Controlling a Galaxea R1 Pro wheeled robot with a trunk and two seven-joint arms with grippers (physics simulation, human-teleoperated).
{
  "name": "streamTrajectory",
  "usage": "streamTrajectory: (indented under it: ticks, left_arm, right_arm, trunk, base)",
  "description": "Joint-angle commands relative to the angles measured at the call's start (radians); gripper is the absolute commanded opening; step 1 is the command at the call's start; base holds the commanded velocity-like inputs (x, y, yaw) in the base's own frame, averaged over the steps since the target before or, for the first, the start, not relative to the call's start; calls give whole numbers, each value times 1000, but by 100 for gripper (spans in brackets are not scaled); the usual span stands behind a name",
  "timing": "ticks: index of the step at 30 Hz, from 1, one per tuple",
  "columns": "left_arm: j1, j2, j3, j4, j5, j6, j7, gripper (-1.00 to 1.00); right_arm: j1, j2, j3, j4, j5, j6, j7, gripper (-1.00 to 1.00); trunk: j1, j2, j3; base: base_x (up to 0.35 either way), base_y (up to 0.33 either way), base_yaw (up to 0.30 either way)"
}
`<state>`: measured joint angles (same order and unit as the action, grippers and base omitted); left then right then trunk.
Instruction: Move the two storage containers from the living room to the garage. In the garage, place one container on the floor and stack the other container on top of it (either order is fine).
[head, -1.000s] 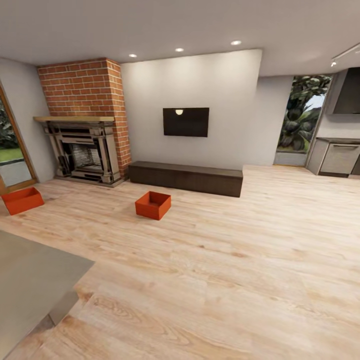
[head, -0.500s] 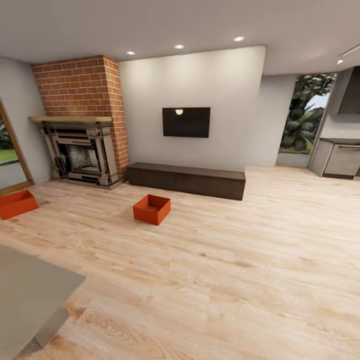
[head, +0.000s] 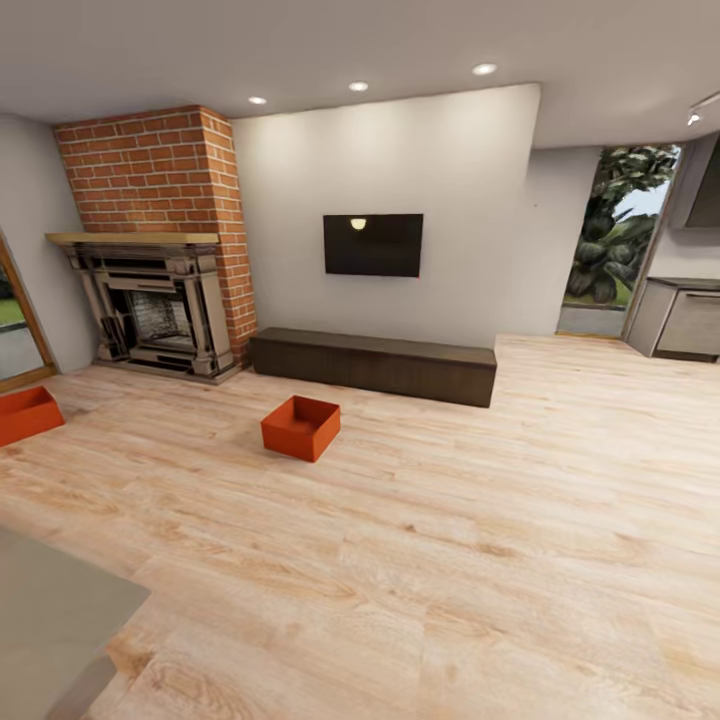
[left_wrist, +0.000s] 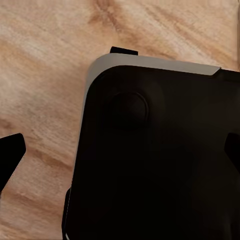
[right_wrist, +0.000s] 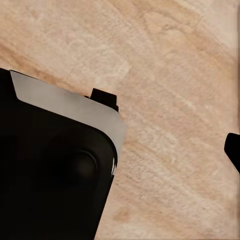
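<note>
Head view: one red box (head: 300, 428) sits mid-floor; another red box (head: 25, 414) near the fireplace (head: 150, 315); can't tell if the grippers are spread or pressed together.

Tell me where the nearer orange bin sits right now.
In the head view the nearer orange bin sits on the wood floor, left of centre, in front of the long dark bench and right of the brick fireplace.
</note>
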<state>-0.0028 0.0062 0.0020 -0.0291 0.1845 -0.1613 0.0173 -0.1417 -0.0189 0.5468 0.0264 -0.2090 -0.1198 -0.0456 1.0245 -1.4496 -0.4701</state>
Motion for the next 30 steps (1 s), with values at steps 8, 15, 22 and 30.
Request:
streamTrajectory:
  ticks: [8, 15, 22, 30]
  left_arm:
    - [0, 0, 0, 0, 4, -2, 1, 100]
    - [0, 0, 0, 0, 4, -3, 1, 100]
    - [0, 0, 0, 0, 4, -3, 1, 100]
    - [0, 0, 0, 0, 4, -2, 1, 100]
  right_arm:
    - [-1, 1, 9, 3, -9, -5, -1, 100]
    - [-1, 1, 9, 3, -9, -5, 0, 100]
    - [-1, 1, 9, 3, -10, -6, 0, 100]
    - [-1, 1, 9, 3, -9, -5, -1, 100]
  trunk:
    - [1, 0, -1]
    - [1, 0, -1]
    - [1, 0, -1]
    - [1, 0, -1]
  base:
    - [307, 0, 0]
    - [307, 0, 0]
    - [307, 0, 0]
    - [307, 0, 0]
